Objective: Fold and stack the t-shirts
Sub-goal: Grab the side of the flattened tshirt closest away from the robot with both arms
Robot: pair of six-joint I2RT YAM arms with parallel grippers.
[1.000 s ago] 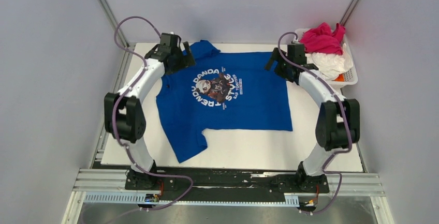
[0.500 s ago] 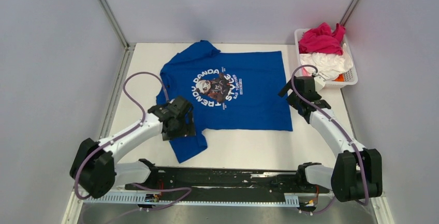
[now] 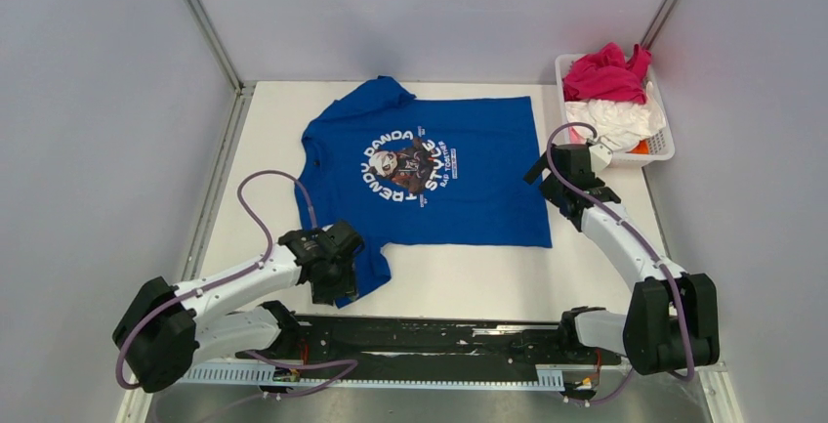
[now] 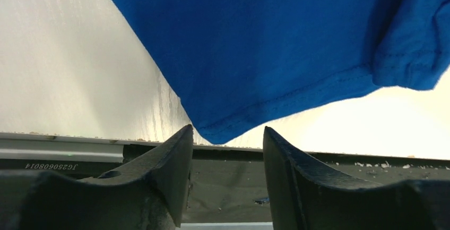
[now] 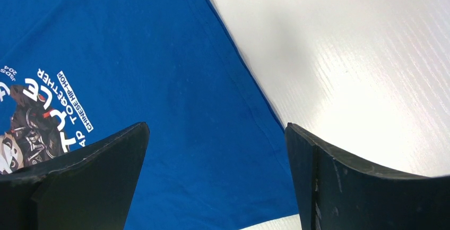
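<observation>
The royal blue t-shirt [image 3: 444,174] lies spread flat on the white table, panda print up, collar to the left. Its near sleeve [image 3: 363,272] points toward the front edge. My left gripper [image 3: 337,281] is open over that sleeve; in the left wrist view the sleeve's hem tip [image 4: 223,131] hangs just beyond the open fingers [image 4: 178,161]. My right gripper [image 3: 557,184] is open above the shirt's hem at the right; the right wrist view shows blue cloth [image 5: 201,150] between the spread fingers. The magenta pink t-shirt [image 3: 605,73] and the white t-shirt [image 3: 617,120] lie bunched in the basket.
A small white lattice basket [image 3: 665,146] stands at the table's back right, by the right wall. An orange item [image 3: 640,148] shows in it. The black rail [image 3: 430,340] with the arm bases runs along the front edge. Grey walls close in left and right.
My left arm pulled back from the far collar to the near sleeve at the front left. My right arm pulled back from the far corner to the hem's right side, then stayed.
</observation>
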